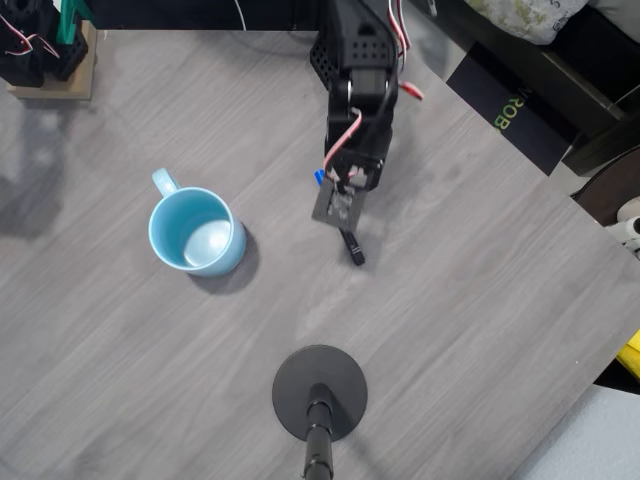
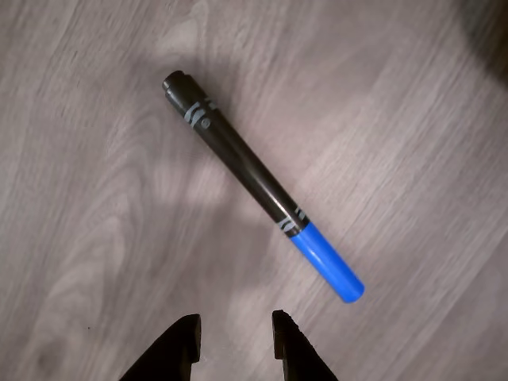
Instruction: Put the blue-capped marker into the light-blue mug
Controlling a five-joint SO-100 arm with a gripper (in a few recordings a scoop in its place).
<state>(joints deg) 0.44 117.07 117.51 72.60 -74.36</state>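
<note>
Grey wood-grain desk [image 2: 95, 238]: gripper [image 2: 235, 337] hovers slightly parted, empty, above blue-capped marker [image 2: 254, 178] lying flat; suggest widening, straddling mid-barrel crosswise before descending.

Soft even light; faint shadows on table [image 1: 470, 290]; both views sharp.

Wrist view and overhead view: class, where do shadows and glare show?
Wrist view: soft shadow spreads on the table around the marker, which is sharp. Overhead view: the mug casts a dark shadow to its lower right; pale glare inside it.
</note>
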